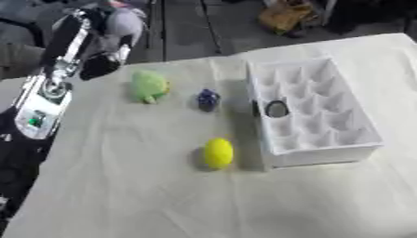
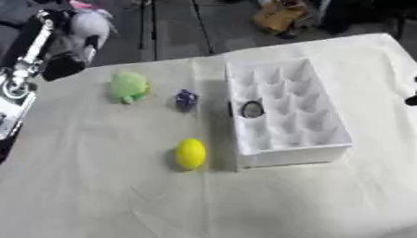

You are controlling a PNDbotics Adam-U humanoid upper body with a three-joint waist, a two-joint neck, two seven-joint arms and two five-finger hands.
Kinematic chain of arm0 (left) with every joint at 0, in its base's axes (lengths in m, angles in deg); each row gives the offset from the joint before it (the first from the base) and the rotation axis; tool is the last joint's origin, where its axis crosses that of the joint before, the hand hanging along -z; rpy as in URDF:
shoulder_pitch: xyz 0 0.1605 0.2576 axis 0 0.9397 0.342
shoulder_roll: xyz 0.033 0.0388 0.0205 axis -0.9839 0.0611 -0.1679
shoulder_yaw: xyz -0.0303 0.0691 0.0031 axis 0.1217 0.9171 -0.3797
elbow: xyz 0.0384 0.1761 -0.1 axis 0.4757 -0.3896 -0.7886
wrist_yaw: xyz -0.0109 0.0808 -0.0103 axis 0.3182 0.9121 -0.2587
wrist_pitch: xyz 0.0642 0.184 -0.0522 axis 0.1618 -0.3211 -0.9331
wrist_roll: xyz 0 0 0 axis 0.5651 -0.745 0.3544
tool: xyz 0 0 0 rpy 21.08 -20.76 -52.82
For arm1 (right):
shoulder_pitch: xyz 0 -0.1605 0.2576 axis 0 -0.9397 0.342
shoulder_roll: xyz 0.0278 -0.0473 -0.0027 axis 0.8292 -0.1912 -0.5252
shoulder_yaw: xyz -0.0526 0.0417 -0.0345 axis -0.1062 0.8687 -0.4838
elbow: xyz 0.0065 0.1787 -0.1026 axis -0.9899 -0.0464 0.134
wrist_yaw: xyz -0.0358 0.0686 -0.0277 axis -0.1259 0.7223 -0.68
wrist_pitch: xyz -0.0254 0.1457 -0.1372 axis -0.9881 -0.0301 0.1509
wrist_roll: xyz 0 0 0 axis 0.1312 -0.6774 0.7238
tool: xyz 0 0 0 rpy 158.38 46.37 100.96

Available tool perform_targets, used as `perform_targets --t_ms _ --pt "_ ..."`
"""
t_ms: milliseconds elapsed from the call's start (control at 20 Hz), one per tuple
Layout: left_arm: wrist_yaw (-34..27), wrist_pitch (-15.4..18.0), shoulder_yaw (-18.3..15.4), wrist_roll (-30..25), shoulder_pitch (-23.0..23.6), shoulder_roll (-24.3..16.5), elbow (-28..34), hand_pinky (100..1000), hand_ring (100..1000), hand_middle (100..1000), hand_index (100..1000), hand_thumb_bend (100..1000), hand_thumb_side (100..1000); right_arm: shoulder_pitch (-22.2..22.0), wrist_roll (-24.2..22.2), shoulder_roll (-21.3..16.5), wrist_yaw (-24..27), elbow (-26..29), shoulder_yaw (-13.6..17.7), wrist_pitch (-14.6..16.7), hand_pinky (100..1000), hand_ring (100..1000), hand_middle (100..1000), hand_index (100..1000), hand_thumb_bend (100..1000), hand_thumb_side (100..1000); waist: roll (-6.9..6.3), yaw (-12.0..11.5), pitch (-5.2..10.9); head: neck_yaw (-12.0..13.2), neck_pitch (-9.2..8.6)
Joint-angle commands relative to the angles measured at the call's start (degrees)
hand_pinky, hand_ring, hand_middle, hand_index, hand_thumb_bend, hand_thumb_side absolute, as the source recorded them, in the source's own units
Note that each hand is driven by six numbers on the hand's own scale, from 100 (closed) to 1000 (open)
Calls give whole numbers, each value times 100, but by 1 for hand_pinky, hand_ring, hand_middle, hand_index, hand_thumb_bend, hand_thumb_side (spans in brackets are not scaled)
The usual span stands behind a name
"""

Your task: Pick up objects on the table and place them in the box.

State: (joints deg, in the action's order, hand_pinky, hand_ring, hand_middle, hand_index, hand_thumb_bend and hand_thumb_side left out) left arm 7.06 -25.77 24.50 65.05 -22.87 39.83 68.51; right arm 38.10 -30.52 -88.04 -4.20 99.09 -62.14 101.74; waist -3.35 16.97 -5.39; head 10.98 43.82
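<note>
Beside the white box [image 1: 313,109] lies a yellow ball [image 1: 218,152].

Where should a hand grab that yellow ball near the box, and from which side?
Judging by its pose, grip the yellow ball across its middle, coming straight down from above. It lies on the cloth, and the white box stands close on its right, so a sideways approach looks cramped.
</note>
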Motion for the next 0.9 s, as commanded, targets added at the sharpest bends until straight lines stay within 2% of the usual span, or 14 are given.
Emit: perform_targets --t_ms 50,400,600,650,750,900 --pt "-268 241 344 -319 -419 356 -572 694 446 371 431 100 375 113 -53 -85 96 140 -16 80 765 612 718 907 344 749 71 43 99 103 -17" --pt "11 1114 548 -466 -1070 1325 -2207 714 461 407 467 100 430 292 -154 -106 214 140 -114 371 765 616 717 906 336 757 63 239 110 156 -61" --pt "172 1749 632 -268 -1137 1698 -2392 714 460 411 469 123 461 436 -243 -115 255 140 -165 611 765 620 720 905 328 766 67 370 108 88 -130" --pt "150 1966 674 -240 -1155 1733 -2347 718 473 442 498 195 451 459 -261 -115 276 140 -176 653 765 621 721 905 326 768 64 384 112 66 -140" --pt "152 2432 761 -254 -1160 1755 -2183 722 480 453 509 230 456 506 -310 -117 321 140 -201 729 765 622 722 905 325 769 55 402 118 32 -156" --pt "300 2789 830 -383 -1178 1787 -2020 725 491 466 520 240 456 585 -403 -123 365 140 -229 835 766 625 723 909 322 773 56 429 124 6 -170"
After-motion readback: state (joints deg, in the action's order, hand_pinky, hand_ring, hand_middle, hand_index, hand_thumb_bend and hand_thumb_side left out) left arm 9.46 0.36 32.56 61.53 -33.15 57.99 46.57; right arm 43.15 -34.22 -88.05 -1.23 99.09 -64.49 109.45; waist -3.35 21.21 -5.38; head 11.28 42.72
